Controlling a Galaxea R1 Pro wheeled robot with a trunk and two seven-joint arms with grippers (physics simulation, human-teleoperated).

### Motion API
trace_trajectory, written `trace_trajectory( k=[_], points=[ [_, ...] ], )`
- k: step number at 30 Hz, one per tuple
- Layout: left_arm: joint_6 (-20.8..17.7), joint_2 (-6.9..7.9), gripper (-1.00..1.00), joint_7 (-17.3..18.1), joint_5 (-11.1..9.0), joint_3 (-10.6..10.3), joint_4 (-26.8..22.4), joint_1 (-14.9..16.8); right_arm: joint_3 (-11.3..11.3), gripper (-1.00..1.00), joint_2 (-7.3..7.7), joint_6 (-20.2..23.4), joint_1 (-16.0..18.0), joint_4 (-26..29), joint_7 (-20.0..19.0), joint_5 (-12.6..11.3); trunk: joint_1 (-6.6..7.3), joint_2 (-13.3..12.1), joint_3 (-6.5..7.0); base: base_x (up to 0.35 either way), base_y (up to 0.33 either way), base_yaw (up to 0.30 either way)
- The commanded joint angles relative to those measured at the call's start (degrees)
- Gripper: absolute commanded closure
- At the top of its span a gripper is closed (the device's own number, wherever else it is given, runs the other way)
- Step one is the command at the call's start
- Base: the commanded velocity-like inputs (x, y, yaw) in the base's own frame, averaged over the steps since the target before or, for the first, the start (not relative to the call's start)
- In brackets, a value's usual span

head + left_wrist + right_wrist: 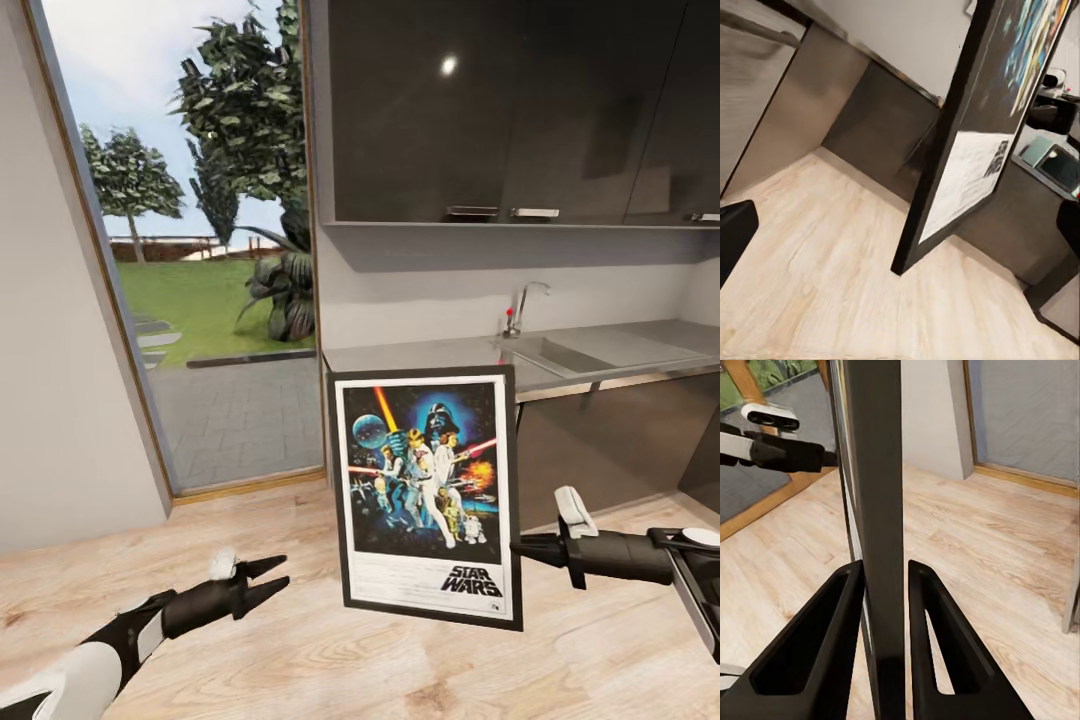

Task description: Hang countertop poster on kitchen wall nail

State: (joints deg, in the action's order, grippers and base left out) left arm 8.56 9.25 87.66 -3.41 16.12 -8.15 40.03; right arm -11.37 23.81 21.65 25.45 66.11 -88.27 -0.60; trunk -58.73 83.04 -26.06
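- The left gripper (272, 578) is nearest in the head view — matte black, two pointed fingers spread apart with nothing between them, on a white-and-black arm low over the floor.
- The right gripper (518, 547) reaches in from the other side, black with a white block on top; its tips meet the right edge of the poster (427, 494). In the right wrist view the two tapered, hollowed fingers (817, 637) press either side of the thin dark frame edge (879, 510), clamped on it.
- The poster is a flat upright rectangle held clear of the floor and well off the counter: thin black frame, white inner border, dark blue artwork with figures and a red beam, a pale lower strip with the "STAR WARS" logo. It hangs slightly tilted, in front of the counter's end.
- From the left wrist view the poster (967, 165) shows obliquely, its lower corner above the boards.
- The floor (300, 660) is pale wood-grain planking.
- The kitchen countertop (420, 355) is smooth grey, with a sunken sink (555, 355) and a slim curved chrome tap (522, 305); dark glossy fronts sit below.
- Glossy dark wall cupboards (480, 110) with small metal handles hang above.
- A tall glazed door (200, 250) — wood-trimmed — shows lawn, trees and paving outside, beside a plain grey wall (50, 400).
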Motion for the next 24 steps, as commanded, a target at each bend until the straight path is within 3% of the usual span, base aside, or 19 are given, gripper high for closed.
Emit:
trace_trajectory(
  k=[1, 5, 7, 8, 12, 15, 24],
  points=[
    [1.07, 0.01, -1.00, -1.30, -0.36, -0.15, 1.33, 0.05, -0.13, 1.00, 0.01, 0.76, 0.02, 0.01, -0.31, -0.08, 0.00, 0.04, -0.06, 0.000, 0.000, 0.000],
    [2.77, 0.12, -1.00, -5.22, -0.37, -0.07, 4.85, -0.44, -0.93, 1.00, 0.00, 0.73, -0.05, 0.05, -0.24, -0.09, 0.00, 0.04, -0.06, 0.000, 0.000, 0.000],
    [3.13, 0.46, -1.00, -6.16, -0.37, -0.05, 5.69, -2.41, -1.40, 1.00, -0.03, 0.71, -0.09, 0.06, -0.20, -0.10, 0.00, 0.04, -0.06, 0.000, 0.000, 0.000],
    [3.24, 1.81, -1.00, -6.97, -4.99, 0.83, 6.32, -6.43, -2.14, 1.00, -0.07, 0.70, -0.13, 0.07, -0.16, -0.10, 0.00, 0.04, -0.06, 0.000, 0.000, 0.000],
    [3.11, 2.52, -1.00, -7.15, -10.39, 1.20, 6.44, -7.31, -2.27, 1.00, -0.12, 0.68, -0.16, 0.07, -0.13, -0.10, 0.00, 0.04, -0.06, 0.000, 0.000, 0.000],
    [2.98, 2.83, -1.00, -7.23, -13.05, 1.35, 6.53, -7.71, -2.28, 1.00, -0.23, 0.68, -0.22, 0.14, -0.01, -0.10, 0.00, 0.04, -0.06, 0.000, 0.000, 0.117],
    [2.96, 2.84, -1.00, -7.30, -13.45, 1.37, 6.54, -7.77, -2.26, 1.00, -0.25, 0.68, -0.23, 0.15, 0.04, -0.10, 0.00, 0.04, -0.06, 0.000, 0.000, 0.279]
  ],
)
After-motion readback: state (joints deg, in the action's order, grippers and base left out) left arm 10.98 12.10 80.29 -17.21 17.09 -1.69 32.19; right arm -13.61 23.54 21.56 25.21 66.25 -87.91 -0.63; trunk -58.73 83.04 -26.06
